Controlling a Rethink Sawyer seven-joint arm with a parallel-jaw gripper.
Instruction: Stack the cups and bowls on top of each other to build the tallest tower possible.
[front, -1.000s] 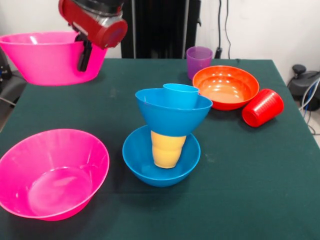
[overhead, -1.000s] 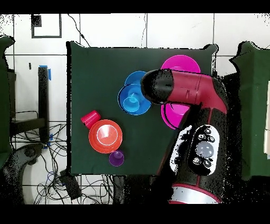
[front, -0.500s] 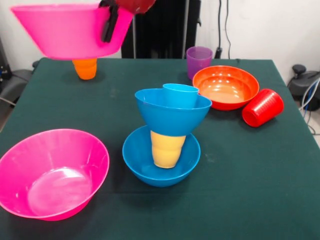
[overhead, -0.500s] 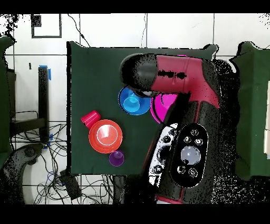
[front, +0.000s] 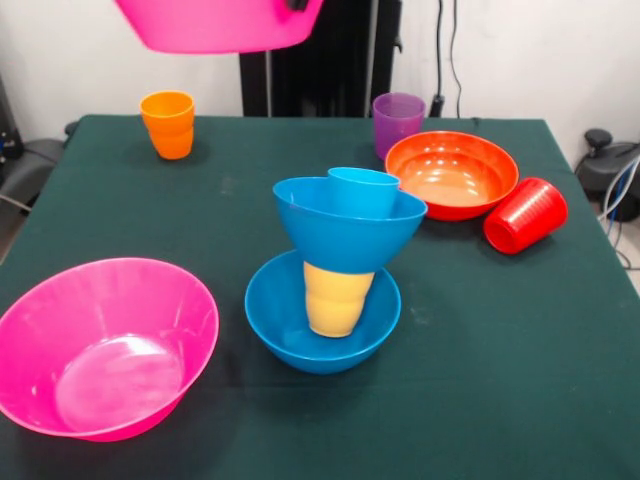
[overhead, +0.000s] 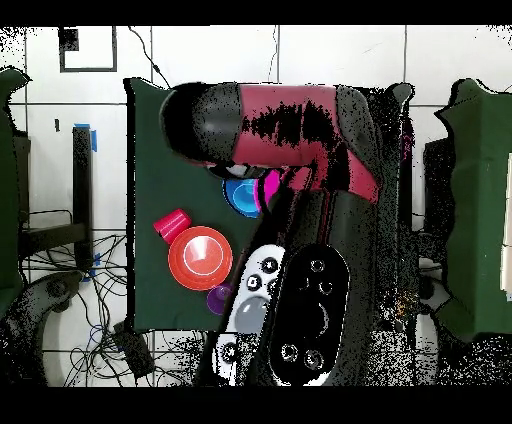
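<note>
A large pink bowl (front: 220, 22) hangs high above the table's far left, cut off by the top edge. Only a dark tip of my gripper (front: 297, 4) shows, at the bowl's right rim, shut on it. The tower stands mid-table: a blue bowl (front: 322, 318), a yellow cup (front: 336, 298) in it, a tilted blue bowl (front: 345, 228) on that, and a light blue cup (front: 362, 190) inside. A second pink bowl (front: 105, 345) rests at the near left. In the overhead view the arm (overhead: 270, 130) hides most of the tower; a part of the blue bowl (overhead: 243, 196) shows.
An orange cup (front: 168, 123) stands upright at the far left. At the far right are a purple cup (front: 398, 120), an orange-red bowl (front: 452, 172) and a red cup (front: 525, 214) lying on its side. The dark green cloth (front: 500, 380) covers the table.
The held pink bowl has risen higher and shifted right in the front view, leaving the orange cup in full sight. In the overhead view the arm has swung over the tower.
</note>
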